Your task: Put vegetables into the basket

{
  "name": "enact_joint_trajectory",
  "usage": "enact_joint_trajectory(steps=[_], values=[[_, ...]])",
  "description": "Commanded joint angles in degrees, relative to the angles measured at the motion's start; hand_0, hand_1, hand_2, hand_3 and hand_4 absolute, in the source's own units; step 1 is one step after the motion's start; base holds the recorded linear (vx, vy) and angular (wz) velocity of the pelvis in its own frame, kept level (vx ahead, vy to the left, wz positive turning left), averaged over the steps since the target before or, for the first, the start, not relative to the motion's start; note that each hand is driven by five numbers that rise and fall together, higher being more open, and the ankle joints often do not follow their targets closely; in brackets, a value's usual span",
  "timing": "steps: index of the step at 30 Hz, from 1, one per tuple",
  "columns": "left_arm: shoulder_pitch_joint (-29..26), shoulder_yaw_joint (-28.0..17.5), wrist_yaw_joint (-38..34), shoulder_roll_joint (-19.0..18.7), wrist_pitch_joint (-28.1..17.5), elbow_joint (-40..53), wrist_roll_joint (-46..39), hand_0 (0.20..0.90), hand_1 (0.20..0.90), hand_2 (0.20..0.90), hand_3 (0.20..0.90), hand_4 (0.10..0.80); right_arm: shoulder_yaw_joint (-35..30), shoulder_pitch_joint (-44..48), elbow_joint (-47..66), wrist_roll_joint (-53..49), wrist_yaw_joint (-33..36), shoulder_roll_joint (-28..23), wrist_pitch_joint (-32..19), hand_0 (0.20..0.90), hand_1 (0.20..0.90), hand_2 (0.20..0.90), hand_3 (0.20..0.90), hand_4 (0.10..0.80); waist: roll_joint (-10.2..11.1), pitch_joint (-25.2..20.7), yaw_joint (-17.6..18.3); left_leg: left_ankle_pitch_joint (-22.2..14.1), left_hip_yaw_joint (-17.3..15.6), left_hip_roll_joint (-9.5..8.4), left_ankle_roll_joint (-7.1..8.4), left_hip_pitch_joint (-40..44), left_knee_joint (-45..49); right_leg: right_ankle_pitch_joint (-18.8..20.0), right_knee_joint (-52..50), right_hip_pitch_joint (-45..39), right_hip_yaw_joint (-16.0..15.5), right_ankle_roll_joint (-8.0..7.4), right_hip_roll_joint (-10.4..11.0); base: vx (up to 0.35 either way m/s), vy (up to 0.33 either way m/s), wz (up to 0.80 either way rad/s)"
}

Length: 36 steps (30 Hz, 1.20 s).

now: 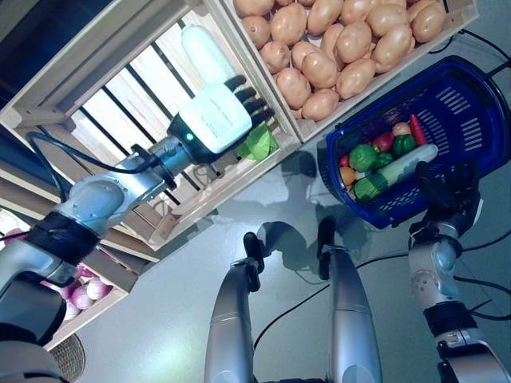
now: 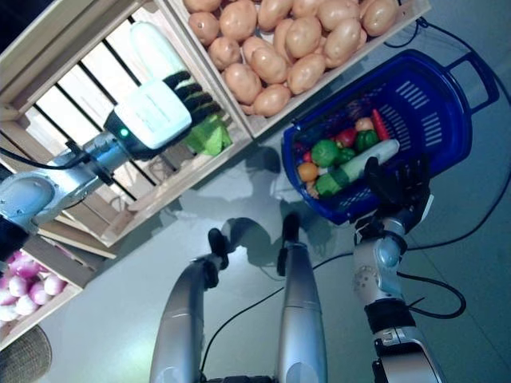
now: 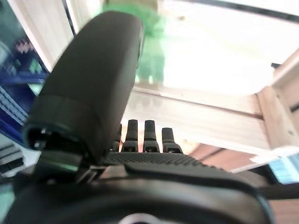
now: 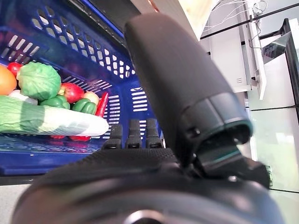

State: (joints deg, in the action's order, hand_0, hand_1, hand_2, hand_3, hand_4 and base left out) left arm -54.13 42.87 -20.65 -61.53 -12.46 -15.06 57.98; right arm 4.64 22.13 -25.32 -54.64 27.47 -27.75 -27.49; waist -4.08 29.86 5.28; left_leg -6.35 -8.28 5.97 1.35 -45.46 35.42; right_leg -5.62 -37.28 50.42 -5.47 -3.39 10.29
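Left hand point(image 1: 217, 120), fingers straight and empty, reaches into the wooden crate point(image 1: 96, 56) toward a green vegetable point(image 1: 257, 144); right hand point(image 1: 449, 190) is open at the blue basket point(image 1: 471, 120) rim. A shallow grasp could drop the vegetable.

The basket point(image 1: 447, 112) is glossy blue plastic with a perforated lattice wall. The crates point(image 1: 120, 48) are pale, unfinished slatted wood with a matt surface. The potatoes point(image 1: 335, 40) have a smooth, slightly shiny tan skin. The floor point(image 1: 160, 319) is smooth, reflective grey. The right hand point(image 4: 140, 140) shows matt black, finely textured plastic.
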Motion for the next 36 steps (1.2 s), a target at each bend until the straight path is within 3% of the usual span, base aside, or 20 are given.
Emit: enact_joint_trajectory(steps=[1,12,28,36], values=[[-4.40,-4.56,-8.67,-5.30,1.12,0.76,0.72,0.900,0.900,0.900,0.900,0.800,-3.90,1.39,7.45,-0.06,-1.89,-4.64,-4.52,0.900,0.900,0.900,0.900,0.800,0.89,-0.07,-0.30,2.87,-0.90,1.10,2.44,0.80,-4.35,-0.28,1.79,-4.77,-1.38,-0.21,-0.58,-0.021,0.035,0.00],[-1.92,-2.78,-7.16,-6.44,1.13,-2.68,0.67,0.900,0.900,0.900,0.900,0.800,-4.38,1.72,7.53,-0.41,-1.63,-6.37,-4.16,0.900,0.900,0.900,0.900,0.800,0.81,-0.07,-0.88,3.03,-0.50,1.11,2.66,-0.24,-4.37,-0.29,2.00,-4.23,-1.42,-0.42,-0.21,0.000,0.000,0.00],[-1.35,-2.90,-24.42,-3.03,5.97,-12.52,6.95,0.900,0.900,0.900,0.900,0.800,-3.29,2.94,8.71,0.58,-1.32,-6.35,-3.92,0.900,0.900,0.900,0.900,0.800,1.83,-0.07,-0.58,2.80,0.13,1.55,2.91,-3.02,-3.42,-0.36,0.84,-1.34,-0.98,-0.62,-0.31,0.000,0.000,0.00],[-1.77,-3.41,-26.14,-1.68,6.55,-14.17,8.76,0.900,0.900,0.900,0.900,0.800,-3.00,2.75,9.55,1.09,-0.71,-5.38,-3.98,0.900,0.900,0.900,0.900,0.800,2.27,-0.07,-0.40,2.69,0.39,1.40,2.93,-3.71,-3.53,-0.02,1.37,-0.69,-0.71,-0.83,-0.53,0.000,0.000,0.00]])
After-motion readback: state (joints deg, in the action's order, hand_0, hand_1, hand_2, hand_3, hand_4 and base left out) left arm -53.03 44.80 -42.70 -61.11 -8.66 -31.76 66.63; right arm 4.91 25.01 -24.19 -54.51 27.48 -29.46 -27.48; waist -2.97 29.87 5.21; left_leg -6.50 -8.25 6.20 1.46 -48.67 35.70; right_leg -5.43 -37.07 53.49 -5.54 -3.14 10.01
